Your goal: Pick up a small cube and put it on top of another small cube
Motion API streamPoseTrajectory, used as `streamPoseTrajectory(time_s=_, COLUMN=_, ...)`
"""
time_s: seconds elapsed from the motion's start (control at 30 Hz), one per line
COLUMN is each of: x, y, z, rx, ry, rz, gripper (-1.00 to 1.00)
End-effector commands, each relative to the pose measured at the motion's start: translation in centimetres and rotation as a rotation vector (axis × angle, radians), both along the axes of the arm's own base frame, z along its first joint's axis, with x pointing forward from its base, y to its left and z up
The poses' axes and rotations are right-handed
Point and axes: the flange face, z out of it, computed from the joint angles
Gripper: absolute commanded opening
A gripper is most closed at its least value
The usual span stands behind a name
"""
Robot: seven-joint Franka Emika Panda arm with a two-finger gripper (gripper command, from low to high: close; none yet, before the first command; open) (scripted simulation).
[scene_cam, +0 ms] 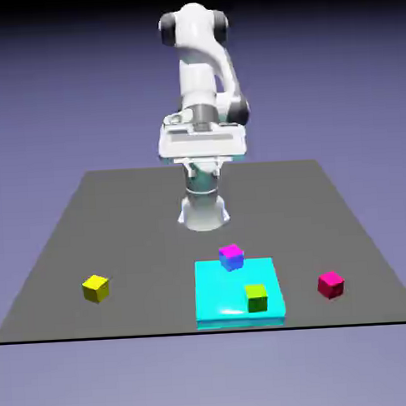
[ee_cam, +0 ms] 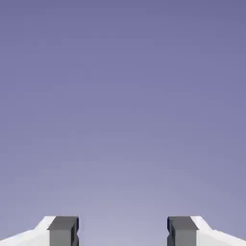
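Nearest the exterior view's front edge, the green cube point(scene_cam: 257, 297) sits on the cyan slab point(scene_cam: 220, 306), and the crimson-pink cube point(scene_cam: 330, 284) lies on the bare desk point(scene_cam: 115, 219) just off the slab toward the exterior view's right, well apart from everything else; it is one flat colour on every face, small and sharp-edged, so it should take a square pinch. Level with it on the exterior view's left is the yellow cube point(scene_cam: 96, 287). A little farther back, at the slab's rear edge, stands the magenta-topped cube point(scene_cam: 231, 256) with blue-purple sides, the likely landing spot. Farthest back, the tool point(ee_cam: 123, 233) is raised at the arm's base, released and empty, its fingers point(ee_cam: 63, 230) wide with only backdrop between them. The risks look to be picking a look-alike cube, or nudging the green neighbour while setting down, since the target shares the slab with it
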Motion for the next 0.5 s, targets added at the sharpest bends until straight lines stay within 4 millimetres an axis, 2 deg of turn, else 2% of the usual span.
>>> streamPoseTrajectory(time_s=0.0, x=0.6, y=1.1, z=-0.7, rx=0.013, ry=0.012, rz=0.021, gripper=0.0)
streamPoseTrajectory(time_s=0.23, x=3.5, y=9.3, z=-6.5, rx=0.071, ry=0.101, rz=0.148, gripper=0.0)
streamPoseTrajectory(time_s=0.37, x=3.8, y=14.3, z=-10.5, rx=0.077, ry=0.155, rz=0.207, gripper=0.0)
streamPoseTrajectory(time_s=0.47, x=3.4, y=18.0, z=-13.9, rx=0.068, ry=0.195, rz=0.246, gripper=0.0)
